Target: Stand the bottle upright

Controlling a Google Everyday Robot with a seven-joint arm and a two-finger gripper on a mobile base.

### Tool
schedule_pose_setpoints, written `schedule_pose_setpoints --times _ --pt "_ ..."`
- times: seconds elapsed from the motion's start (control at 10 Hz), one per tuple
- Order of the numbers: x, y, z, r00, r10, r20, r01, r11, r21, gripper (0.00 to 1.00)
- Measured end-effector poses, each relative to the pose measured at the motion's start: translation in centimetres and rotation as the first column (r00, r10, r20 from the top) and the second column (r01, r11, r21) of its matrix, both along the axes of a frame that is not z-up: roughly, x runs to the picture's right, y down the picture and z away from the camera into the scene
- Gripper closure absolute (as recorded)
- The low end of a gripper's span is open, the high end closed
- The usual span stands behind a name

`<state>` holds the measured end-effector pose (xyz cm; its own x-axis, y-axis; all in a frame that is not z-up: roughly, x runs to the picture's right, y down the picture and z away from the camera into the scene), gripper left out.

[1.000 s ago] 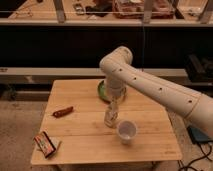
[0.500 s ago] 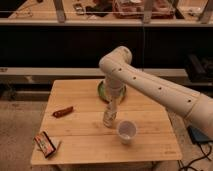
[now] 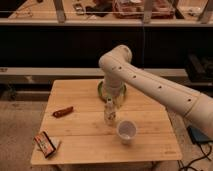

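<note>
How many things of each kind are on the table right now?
Bottle: 1, upright, with the tool at its top
White cup: 1
Green dish: 1
Snacks: 2, a reddish bar and a packet
Total: 5

Looks like a lab workroom; a cluttered counter [image 3: 100, 22] stands behind the wooden table [image 3: 80, 145]; cables [image 3: 197, 159] trail on carpet; the gripper [image 3: 111, 98] hangs right over the bottle [image 3: 109, 114].

A wooden table [image 3: 80, 150] bears a white cup [image 3: 126, 131], red stick [image 3: 63, 111], snack packet [image 3: 45, 144] and green plate [image 3: 101, 90].
</note>
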<state>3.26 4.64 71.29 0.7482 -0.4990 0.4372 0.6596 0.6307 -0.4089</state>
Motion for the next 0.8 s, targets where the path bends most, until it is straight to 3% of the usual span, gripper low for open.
schedule_pose_setpoints --times 0.3,0.5,0.8 --pt "-0.6 -0.7 -0.5 0.993 0.107 0.055 -0.105 0.9938 -0.034 0.29" --pt "0.4 -1.4 -0.8 0.968 0.234 0.092 -0.227 0.9708 -0.077 0.29" --pt "0.1 -1.5 -0.9 0.967 0.236 0.098 -0.228 0.9703 -0.079 0.29"
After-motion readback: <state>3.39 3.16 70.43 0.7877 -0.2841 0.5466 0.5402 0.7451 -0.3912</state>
